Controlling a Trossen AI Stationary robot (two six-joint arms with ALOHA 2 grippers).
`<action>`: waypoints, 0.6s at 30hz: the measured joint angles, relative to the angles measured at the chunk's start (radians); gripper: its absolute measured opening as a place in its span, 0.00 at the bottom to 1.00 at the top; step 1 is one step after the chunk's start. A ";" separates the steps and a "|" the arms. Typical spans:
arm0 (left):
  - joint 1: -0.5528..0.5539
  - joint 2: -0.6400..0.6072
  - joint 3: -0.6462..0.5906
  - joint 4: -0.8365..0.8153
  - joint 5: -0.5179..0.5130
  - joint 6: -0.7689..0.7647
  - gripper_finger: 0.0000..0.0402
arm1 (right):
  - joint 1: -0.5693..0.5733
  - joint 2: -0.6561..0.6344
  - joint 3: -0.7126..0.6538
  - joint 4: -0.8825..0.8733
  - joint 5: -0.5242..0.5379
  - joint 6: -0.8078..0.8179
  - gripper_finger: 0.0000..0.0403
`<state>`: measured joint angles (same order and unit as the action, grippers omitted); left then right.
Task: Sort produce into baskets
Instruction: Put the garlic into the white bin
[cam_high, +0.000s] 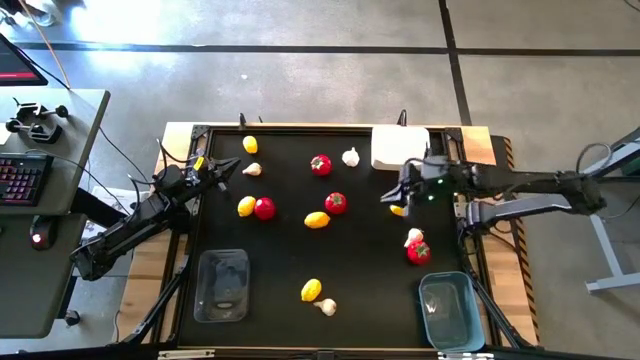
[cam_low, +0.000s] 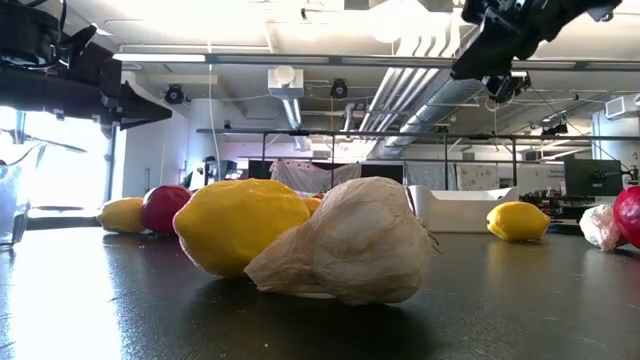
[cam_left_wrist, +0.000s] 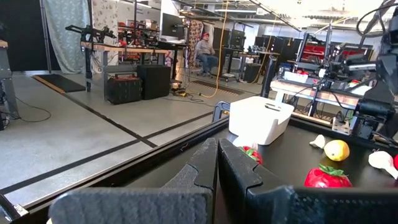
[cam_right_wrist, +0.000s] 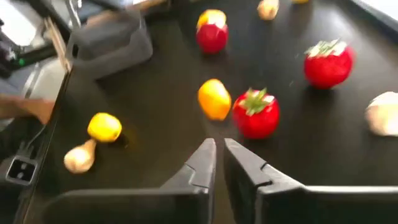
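Note:
Produce lies scattered on the black table: round red pieces (cam_high: 320, 165) (cam_high: 336, 203) (cam_high: 418, 252), yellow ovals (cam_high: 316, 220) (cam_high: 311, 290) and white garlic bulbs (cam_high: 350, 157) (cam_high: 326, 307). A white basket (cam_high: 400, 147) stands at the far edge, a clear basket (cam_high: 222, 285) near left, and a blue basket (cam_high: 450, 310) near right. My right gripper (cam_right_wrist: 219, 152) hovers above the table's right part (cam_high: 400, 192), tipped downward, its fingers a narrow gap apart around nothing. My left gripper (cam_left_wrist: 217, 163) is shut and level at the far left (cam_high: 222, 172).
A yellow piece (cam_high: 398, 210) lies just below my right gripper, with a garlic bulb (cam_high: 413, 237) nearer the front. A red piece (cam_right_wrist: 256, 114) and a yellow one (cam_right_wrist: 214, 98) lie ahead of its fingers. A desk with a keyboard (cam_high: 22, 178) stands left of the table.

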<state>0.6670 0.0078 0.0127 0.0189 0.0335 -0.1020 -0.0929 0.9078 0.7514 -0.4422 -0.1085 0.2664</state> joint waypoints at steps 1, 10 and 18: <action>0.000 0.000 0.000 0.000 0.000 0.000 0.00 | 0.016 0.022 0.013 -0.014 0.003 0.031 0.12; 0.000 0.000 0.000 0.000 0.000 0.000 0.00 | 0.185 0.171 0.191 -0.404 0.126 0.421 0.37; 0.000 0.000 0.000 0.000 0.000 0.000 0.00 | 0.205 0.311 0.246 -0.765 0.097 0.631 0.57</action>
<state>0.6666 0.0081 0.0128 0.0189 0.0334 -0.1017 0.1125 1.2184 0.9971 -1.2069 -0.0116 0.8976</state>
